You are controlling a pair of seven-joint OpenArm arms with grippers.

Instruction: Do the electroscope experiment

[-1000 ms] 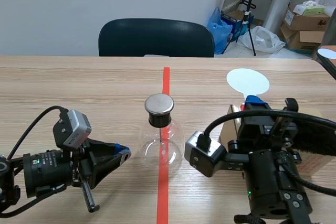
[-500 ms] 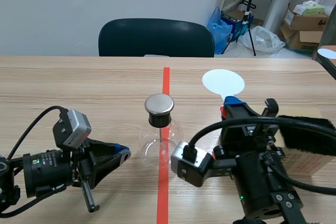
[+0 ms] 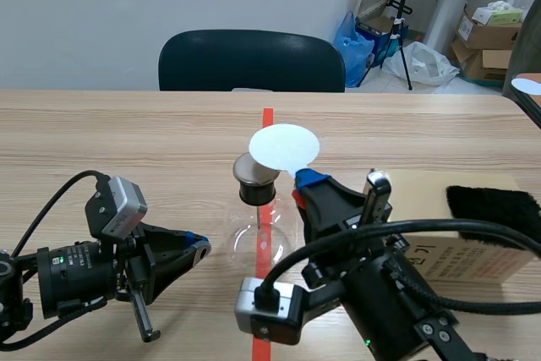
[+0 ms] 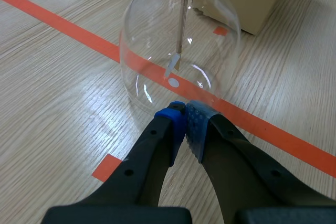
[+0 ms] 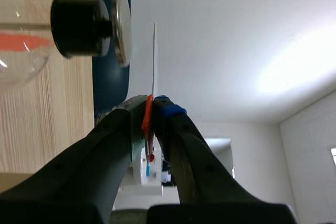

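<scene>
Mid-frame, the glass flask (image 3: 258, 241) stands on the worktop (image 3: 127, 141) over the red tape line (image 3: 267, 120). The right claw (image 3: 309, 181) pinches the handle of a white disc (image 3: 285, 146), holding it just beside the flask's metal cap (image 3: 252, 171) (a thin gap shows from the wrist). The left claw (image 4: 185, 118), lower left, is closed on nothing, near the glass.

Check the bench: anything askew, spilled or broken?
Nothing stands out. The glass flask stands upright and intact, with nothing spilled. The right gripper holds the white disc just off the metal cap, with a small gap showing in the right wrist view.
</scene>
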